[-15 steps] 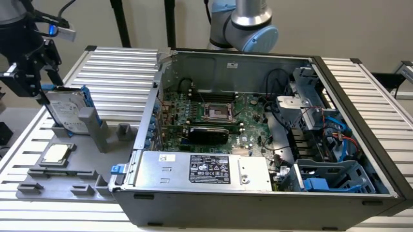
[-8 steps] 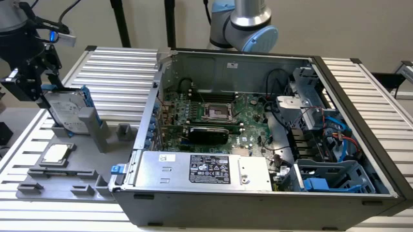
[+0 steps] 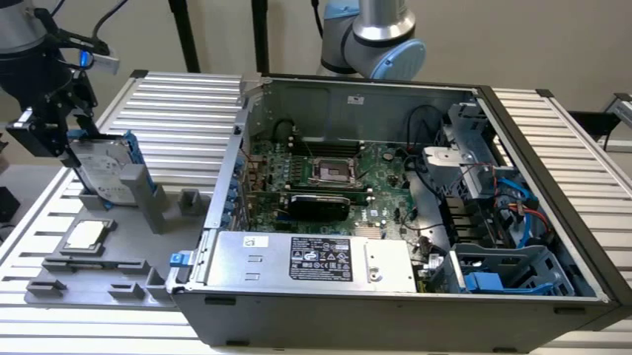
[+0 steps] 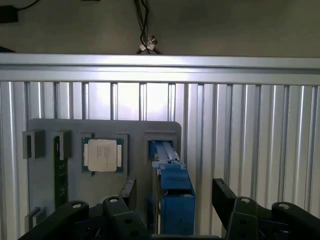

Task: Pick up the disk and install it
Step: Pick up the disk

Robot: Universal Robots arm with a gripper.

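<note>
At the exterior view's left my tool point(image 3: 71, 146) hangs over the grey holder point(image 3: 99, 279) on the ribbed desk point(image 3: 188, 96), its jaws spread wide and gripping nothing. The disk point(image 3: 102, 176) stands on edge in the holder's slot. In the wrist view its blue carrier edge runs between my fingers point(image 4: 128, 190), apart from both and about centred. I judge this step to be the grasp. I want the wrist square to the slot so both pads meet the flat faces together. I also want to be low enough to grip the metal body, not just the plastic rim. The CPU chip point(image 3: 84, 235) lies near in its own recess, so that finger must keep clear of it. Well apart to the exterior view's right, the open computer case point(image 3: 395, 185) shows a blue drive bay point(image 3: 504, 275).
</note>
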